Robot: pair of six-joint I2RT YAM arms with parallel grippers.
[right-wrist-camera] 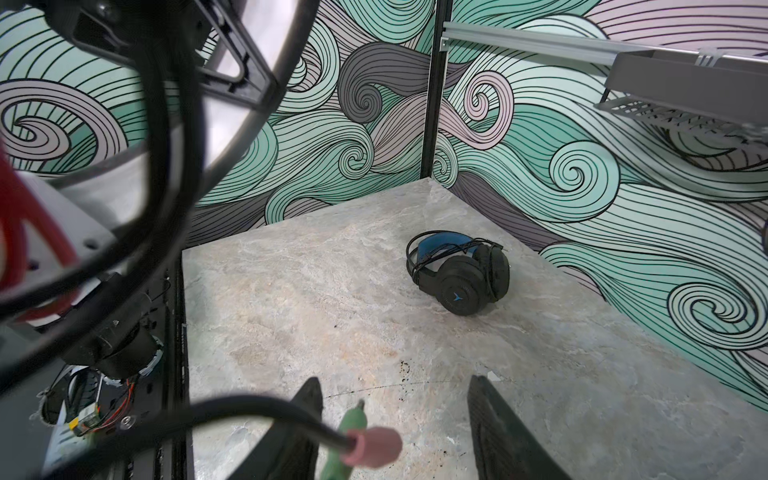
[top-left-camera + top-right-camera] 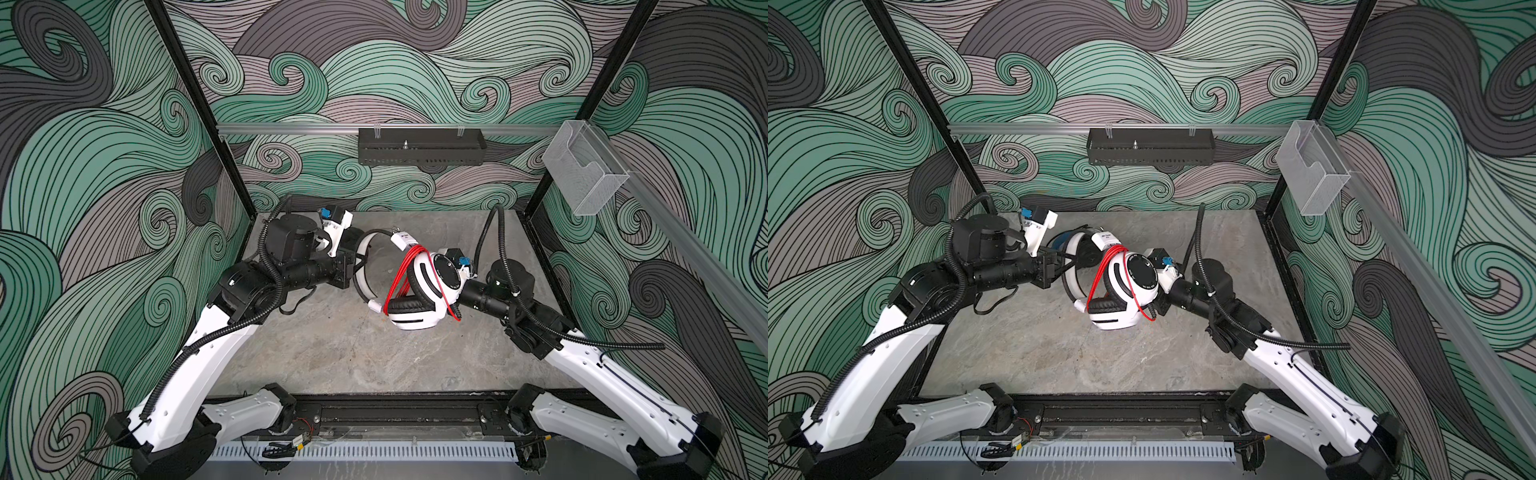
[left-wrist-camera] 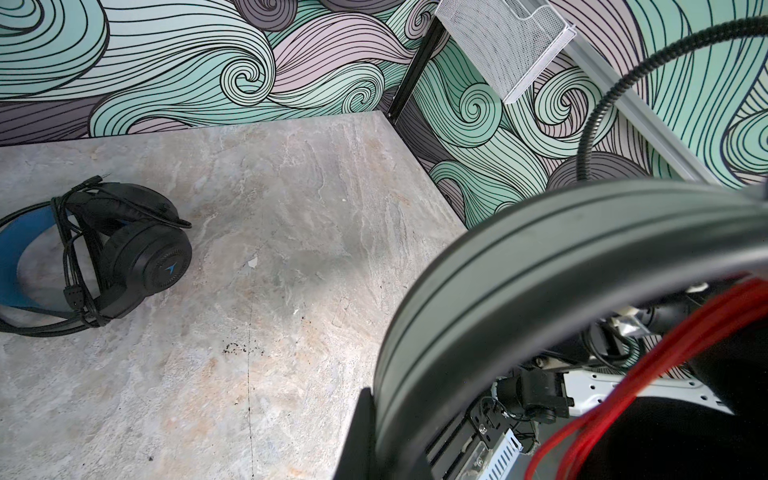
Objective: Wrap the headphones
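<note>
The white headphones (image 2: 419, 286) (image 2: 1125, 286) hang tilted above the middle of the table, their red cable (image 2: 401, 274) (image 2: 1100, 270) looped several times around the ear cups. My left gripper (image 2: 357, 266) (image 3: 374, 440) is shut on their headband (image 3: 540, 266). My right gripper (image 1: 395, 380) is open just to the right of the ear cups, mostly hidden in both top views. A pink plug (image 1: 374, 446) and a green plug (image 1: 351, 419) hang loose between its fingers. The black headphones (image 3: 124, 266) (image 1: 461, 274) (image 2: 1077, 251), blue-lined with the cable wound round, lie at the back.
A black wire shelf (image 2: 422, 151) hangs on the back wall and a silver-white wire-mesh holder (image 2: 584, 174) on the right rail. Patterned walls close the table on three sides. A black rail (image 2: 390, 415) runs along the front edge.
</note>
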